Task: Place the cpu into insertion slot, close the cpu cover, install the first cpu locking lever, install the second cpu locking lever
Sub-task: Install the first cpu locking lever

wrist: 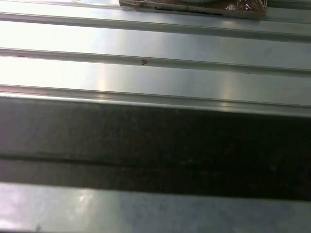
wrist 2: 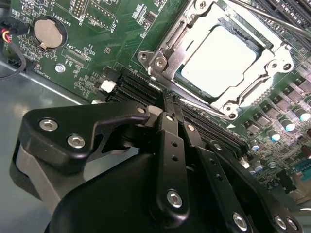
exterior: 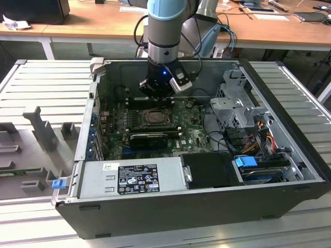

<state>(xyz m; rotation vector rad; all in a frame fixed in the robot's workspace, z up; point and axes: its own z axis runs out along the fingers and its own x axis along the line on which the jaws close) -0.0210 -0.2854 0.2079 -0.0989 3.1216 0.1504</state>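
In the second wrist view, the black gripper [wrist 2: 170, 104] is nearest the camera. Its two fingers [wrist 2: 167, 141] are pressed together side by side with no gap between them, and nothing is held in them. Their tips sit just beside the near corner of the insertion slot [wrist 2: 160, 60], over the row of dark memory slots [wrist 2: 133, 85] that runs along that side of it.

Just beyond the tips lies the insertion slot itself, on the green circuit board [wrist 2: 97, 29]. The cpu [wrist 2: 221, 53] is already seated in it, its pale silver top bright under the light. The cpu cover [wrist 2: 192, 22], a silver metal frame with a square cut-out, appears to lie down flat around the chip, so placing the chip looks done and the cover looks closed. A thin metal locking lever [wrist 2: 252, 12] crosses the far corner of the slot; whether either lever is latched cannot be told, so the lever steps are judged still in hand.

In the exterior view, the arm [exterior: 164, 31] reaches down into an open computer case [exterior: 207, 206]. The gripper [exterior: 155, 92] hangs just behind the insertion slot [exterior: 154, 118], close above the board. A grey power supply [exterior: 134, 178] sits at the near wall of the case, well in front of the slot.
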